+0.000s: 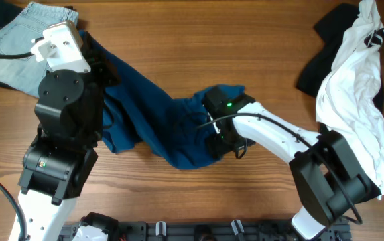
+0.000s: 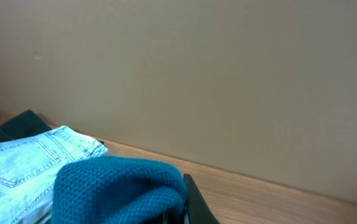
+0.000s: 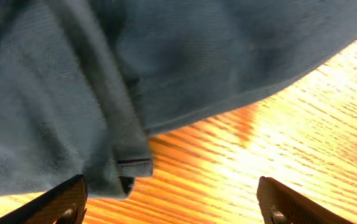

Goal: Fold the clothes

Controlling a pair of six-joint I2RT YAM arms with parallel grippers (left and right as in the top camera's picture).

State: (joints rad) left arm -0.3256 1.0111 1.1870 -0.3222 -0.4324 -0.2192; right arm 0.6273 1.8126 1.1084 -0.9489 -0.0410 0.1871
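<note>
Right fingers (image 3: 60,202) spread wide above shirt (image 1: 145,107) hem, left fingers (image 2: 198,210) clamped on bunched shirt — jeans (image 1: 17,43) beside

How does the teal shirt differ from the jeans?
The shirt is deep teal; the jeans are pale blue denim. The shirt stretches across the middle of the table; the jeans sit at its far left corner. The shirt is plain knit; the jeans show stitched pockets. The shirt is rumpled and partly held up; the jeans lie folded.
</note>
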